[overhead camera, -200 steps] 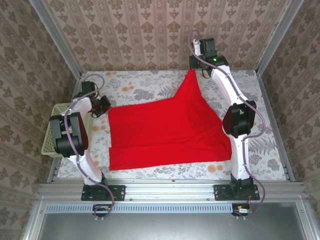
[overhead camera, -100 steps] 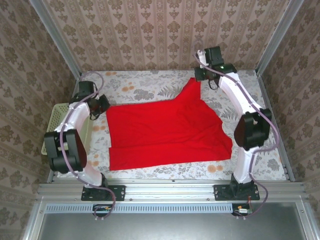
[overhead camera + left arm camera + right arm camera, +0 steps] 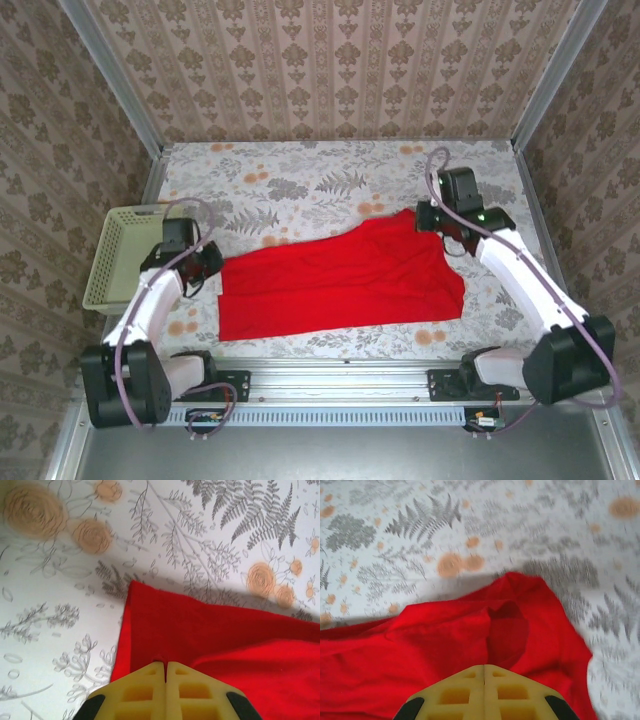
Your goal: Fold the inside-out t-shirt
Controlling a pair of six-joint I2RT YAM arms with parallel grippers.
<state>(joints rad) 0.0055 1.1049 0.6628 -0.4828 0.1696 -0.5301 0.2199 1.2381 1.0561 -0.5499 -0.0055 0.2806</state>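
Left and right jaws tight on red t-shirt (image 3: 340, 285); floral-print table (image 3: 300, 175), wallpapered walls (image 3: 320, 60).

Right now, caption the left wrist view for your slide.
Shut yellow left gripper pinching the bright red cloth t-shirt edge above a floral tablecloth.

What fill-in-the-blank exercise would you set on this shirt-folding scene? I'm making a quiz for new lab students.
1. The t-shirt lying on the table is plain ____ in colour.
2. Seen from the robot, the basket stands at the table's ____ edge.
3. The left gripper and the right gripper each pinch the t-shirt, with their jaws ____.
Missing words: red; left; shut.
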